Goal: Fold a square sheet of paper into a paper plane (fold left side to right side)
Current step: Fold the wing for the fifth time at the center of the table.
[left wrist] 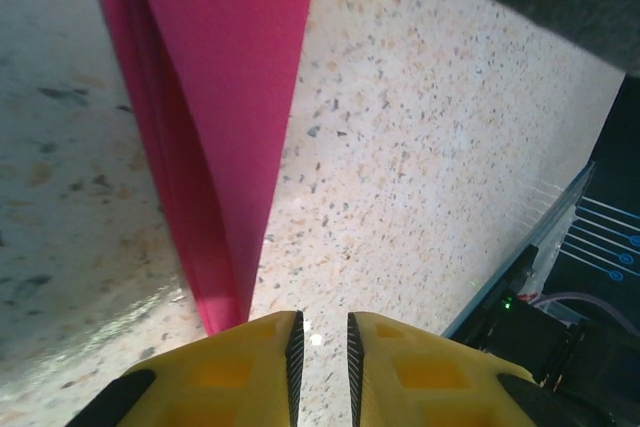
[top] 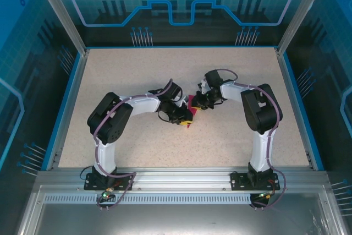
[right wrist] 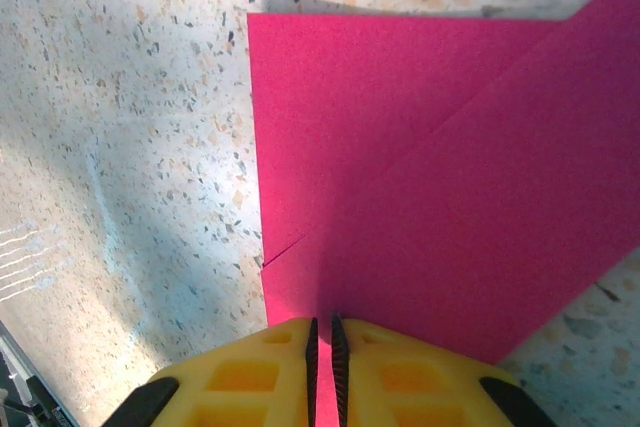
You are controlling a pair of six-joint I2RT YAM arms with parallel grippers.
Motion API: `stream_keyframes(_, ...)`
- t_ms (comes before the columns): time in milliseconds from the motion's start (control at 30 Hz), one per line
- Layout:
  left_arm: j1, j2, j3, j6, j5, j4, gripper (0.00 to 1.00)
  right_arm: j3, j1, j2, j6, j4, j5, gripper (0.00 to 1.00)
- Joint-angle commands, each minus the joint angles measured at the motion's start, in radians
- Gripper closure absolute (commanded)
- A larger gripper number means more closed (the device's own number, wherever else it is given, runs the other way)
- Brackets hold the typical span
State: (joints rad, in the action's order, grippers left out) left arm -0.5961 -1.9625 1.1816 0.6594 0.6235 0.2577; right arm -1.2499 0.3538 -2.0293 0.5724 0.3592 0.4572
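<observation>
The square sheet of paper is magenta-pink and lies folded at the middle of the table, between my two grippers. In the left wrist view the paper is a narrow layered wedge, its sharp tip ending just left of my left finger. My left gripper stands slightly open over bare table, with nothing between its yellow fingers. In the right wrist view the paper shows a diagonal flap over a flat layer. My right gripper is slightly open at the paper's near edge. From above, the left gripper and right gripper nearly meet.
The speckled beige table has a blue raised border along its sides and back. Aluminium posts stand at the back corners. Both arm bases are bolted to the metal rail at the near edge.
</observation>
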Motion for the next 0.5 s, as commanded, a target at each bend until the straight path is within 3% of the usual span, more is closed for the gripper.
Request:
stream_keyframes(0, -0.011, -0.019, 0.029, 0.009, 0.048, 0.009, 0.78, -0.012, 0.005, -0.034, -0.020, 0.067, -0.042, 0.84)
stream_keyframes(467, -0.011, -0.070, 0.032, -0.026, 0.009, 0.037, 0.79, -0.017, 0.006, -0.036, -0.026, 0.081, -0.047, 0.84)
